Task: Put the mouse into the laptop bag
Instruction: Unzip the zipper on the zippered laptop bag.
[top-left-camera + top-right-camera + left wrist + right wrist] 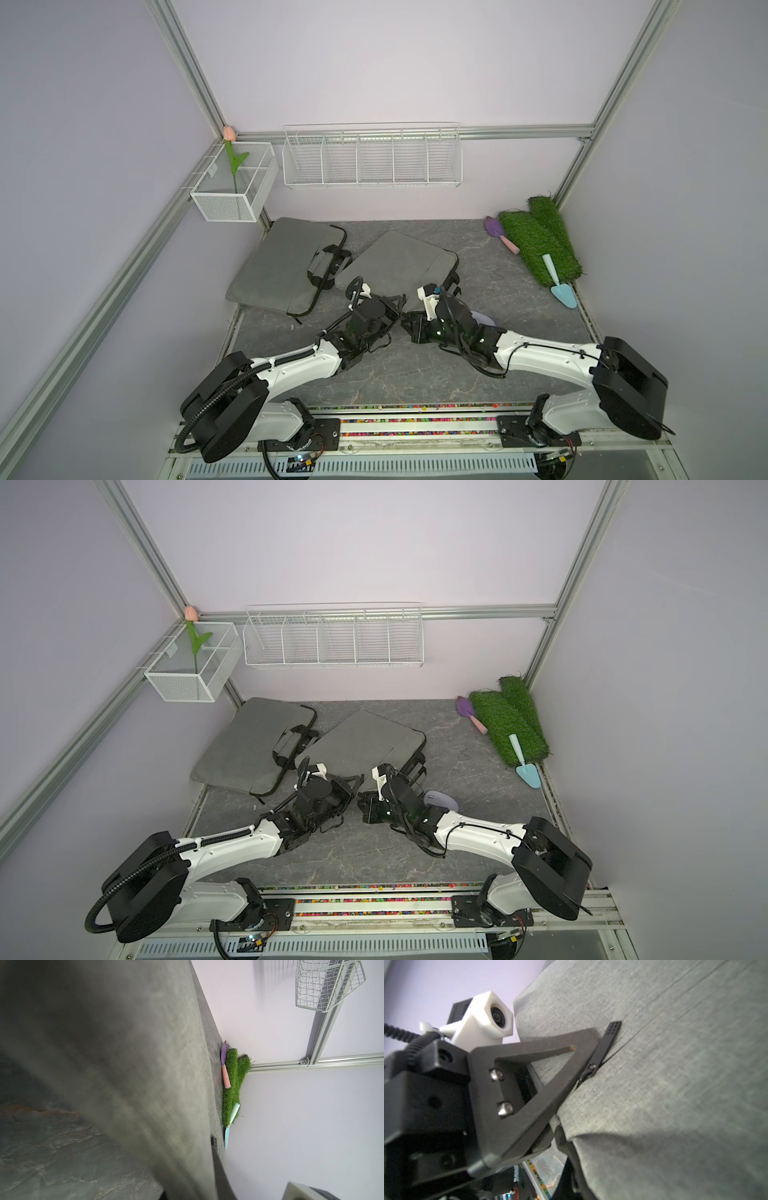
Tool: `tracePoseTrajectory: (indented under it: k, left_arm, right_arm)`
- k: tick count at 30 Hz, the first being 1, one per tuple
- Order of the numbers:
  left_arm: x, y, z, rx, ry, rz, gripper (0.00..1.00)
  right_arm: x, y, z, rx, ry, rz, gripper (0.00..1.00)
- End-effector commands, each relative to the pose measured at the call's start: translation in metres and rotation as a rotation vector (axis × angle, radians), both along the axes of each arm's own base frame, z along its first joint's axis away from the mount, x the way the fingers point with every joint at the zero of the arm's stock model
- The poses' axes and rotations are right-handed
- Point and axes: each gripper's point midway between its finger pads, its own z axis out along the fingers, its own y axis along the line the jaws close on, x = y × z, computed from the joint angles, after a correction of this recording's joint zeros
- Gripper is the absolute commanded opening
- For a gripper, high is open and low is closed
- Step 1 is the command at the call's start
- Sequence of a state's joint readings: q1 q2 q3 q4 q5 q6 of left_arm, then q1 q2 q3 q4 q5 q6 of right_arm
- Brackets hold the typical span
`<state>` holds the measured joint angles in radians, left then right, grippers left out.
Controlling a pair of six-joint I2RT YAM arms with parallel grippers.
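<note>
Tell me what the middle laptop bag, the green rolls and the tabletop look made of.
The laptop bag: woven grey fabric, matte; the weave shows close up in the right wrist view.
The green rolls: artificial turf, probably plastic; dense shaggy green blades.
The tabletop: dark grey stone-look surface with pale veins; whether it is real slate or printed laminate, I cannot tell.

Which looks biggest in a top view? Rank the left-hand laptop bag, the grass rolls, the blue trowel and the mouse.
Largest to smallest:
1. left-hand laptop bag
2. grass rolls
3. blue trowel
4. mouse
The right arm hides part of the mouse, so its place below the trowel is unsure.
</note>
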<state>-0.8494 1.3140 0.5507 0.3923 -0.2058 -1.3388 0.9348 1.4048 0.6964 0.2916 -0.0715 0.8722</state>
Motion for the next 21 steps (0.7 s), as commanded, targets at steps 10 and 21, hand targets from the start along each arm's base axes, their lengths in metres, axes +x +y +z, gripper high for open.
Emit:
tracePoseTrajectory:
  k: [10, 21]
  left_arm:
    - [0.020, 0.053, 0.011, 0.109, -0.129, 0.223, 0.00]
    - [0.021, 0.056, 0.010, 0.128, -0.126, 0.225, 0.00]
  right_arm:
    - [-0.008, -0.014, 0.012, 0.141, 0.139, 0.014, 0.06]
    - [0.002, -0.015, -0.008, 0.036, 0.152, -0.002, 0.06]
